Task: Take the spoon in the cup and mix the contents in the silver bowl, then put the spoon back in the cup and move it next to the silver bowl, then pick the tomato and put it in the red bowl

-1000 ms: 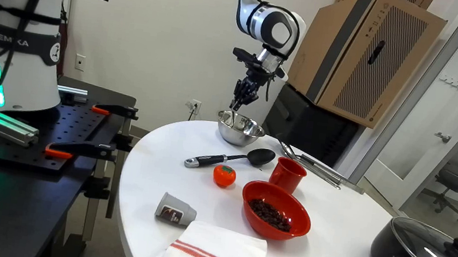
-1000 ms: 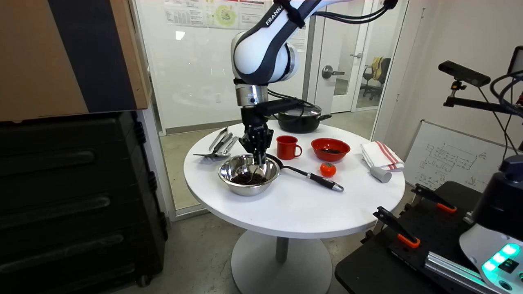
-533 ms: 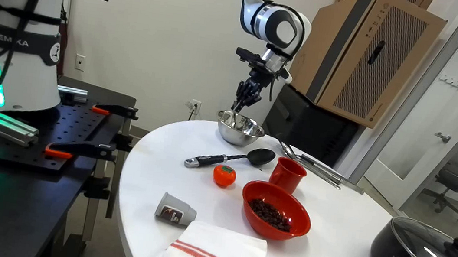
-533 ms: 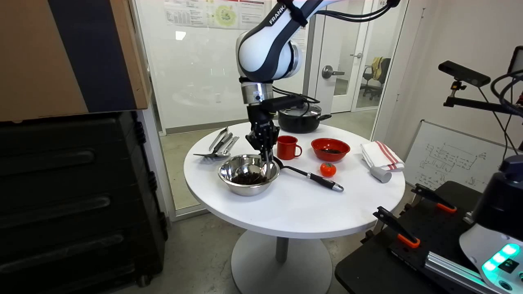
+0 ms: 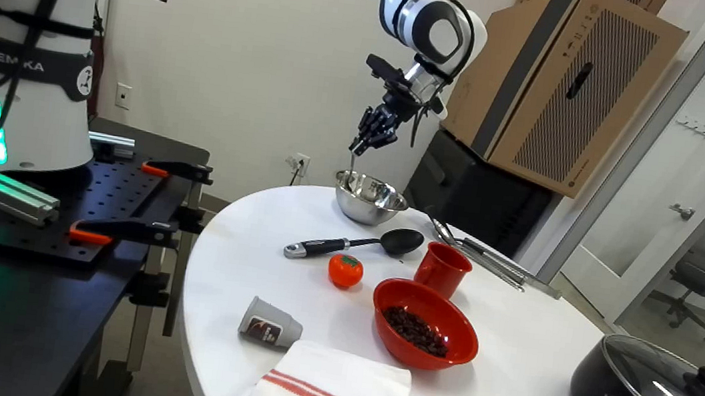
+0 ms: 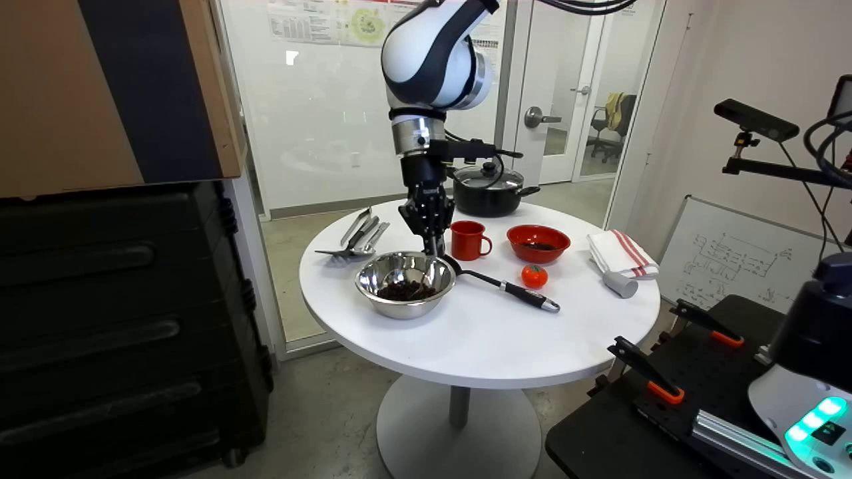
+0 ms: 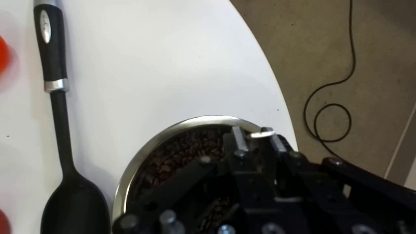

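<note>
Pinching one thin, metallic-looking, long-handled spoon [image 5: 351, 168], one black two-fingered gripper [image 7: 258, 139] hangs above the rim of one round, shiny silver bowl [image 6: 399, 310]; jaws clamped on the handle, lower end inside the bowl. Whether it touches the dark brown beans [image 7: 178, 157] there, cannot tell. One small red cup [image 6: 466, 241] with a handle, upright, near one wide, glossy red bowl [image 6: 538, 255], which holds similar beans [image 5: 415, 332]. One red-orange tomato [image 5: 345, 272], on the round white surface [image 6: 492, 352], outside both bowls, near one black-headed serving spoon [image 5: 334, 245]. Also on it: one grey cup [image 5: 281, 326] lying on its side, just beside one folded white towel [image 5: 334, 371] with red stripes; one black glass-lidded pot [image 6: 488, 203]; several metal utensils [image 6: 365, 233], count unclear.
</note>
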